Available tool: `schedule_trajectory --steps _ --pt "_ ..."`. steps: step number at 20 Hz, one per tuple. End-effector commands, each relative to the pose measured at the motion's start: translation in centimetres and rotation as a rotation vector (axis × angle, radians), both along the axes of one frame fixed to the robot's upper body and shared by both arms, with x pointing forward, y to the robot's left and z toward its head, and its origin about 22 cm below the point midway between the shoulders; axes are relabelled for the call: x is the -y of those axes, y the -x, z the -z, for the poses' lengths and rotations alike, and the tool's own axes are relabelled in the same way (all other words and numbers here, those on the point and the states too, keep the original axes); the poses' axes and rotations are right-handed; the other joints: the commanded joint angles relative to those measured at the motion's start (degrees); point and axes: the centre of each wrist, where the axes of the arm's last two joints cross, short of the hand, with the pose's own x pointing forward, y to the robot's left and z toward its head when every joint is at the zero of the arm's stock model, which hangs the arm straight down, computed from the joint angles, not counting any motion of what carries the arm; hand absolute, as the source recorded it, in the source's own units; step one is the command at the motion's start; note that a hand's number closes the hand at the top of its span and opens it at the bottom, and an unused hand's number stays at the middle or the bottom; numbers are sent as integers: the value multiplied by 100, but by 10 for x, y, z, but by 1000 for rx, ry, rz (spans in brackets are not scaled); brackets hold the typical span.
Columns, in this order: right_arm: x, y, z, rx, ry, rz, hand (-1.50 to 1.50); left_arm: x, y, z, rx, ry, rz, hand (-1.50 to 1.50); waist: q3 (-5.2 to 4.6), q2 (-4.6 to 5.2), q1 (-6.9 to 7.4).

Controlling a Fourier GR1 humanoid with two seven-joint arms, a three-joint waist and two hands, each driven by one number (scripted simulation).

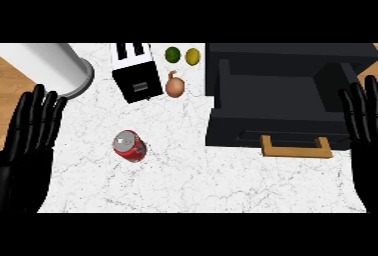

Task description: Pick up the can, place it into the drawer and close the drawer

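Observation:
A red can (130, 145) with a silver top stands on the white marble counter (199, 180), left of centre. The black drawer (277, 102) is pulled open at the right, its wooden handle (296, 148) facing the front edge. Nothing shows inside the drawer. My left hand (29, 125) rests open at the left edge, fingers up, well left of the can. At the right edge my right hand (362, 115) rests open, fingers up, beside the drawer. Neither hand touches anything.
A black and white toaster (136, 72) stands behind the can. An onion (175, 86), a lime (173, 54) and a lemon (193, 55) lie between the toaster and the drawer. A grey cylinder (55, 65) stands at the back left.

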Motion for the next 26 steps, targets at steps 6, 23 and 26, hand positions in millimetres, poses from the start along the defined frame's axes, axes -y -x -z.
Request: schedule_trajectory --steps 6,23,26 --pt "-6 -4 -1 45 18 -14 -150 28 -4 -11 95 40 708 -150 83 9 -271" --pt "55 38 46 -317 -21 101 -150 -32 -2 -5 -342 -95 599 -150 103 -5 -169" --pt "27 38 48 -309 -22 118 -150 -45 3 -7 -355 -91 557 -150 101 -5 -159"
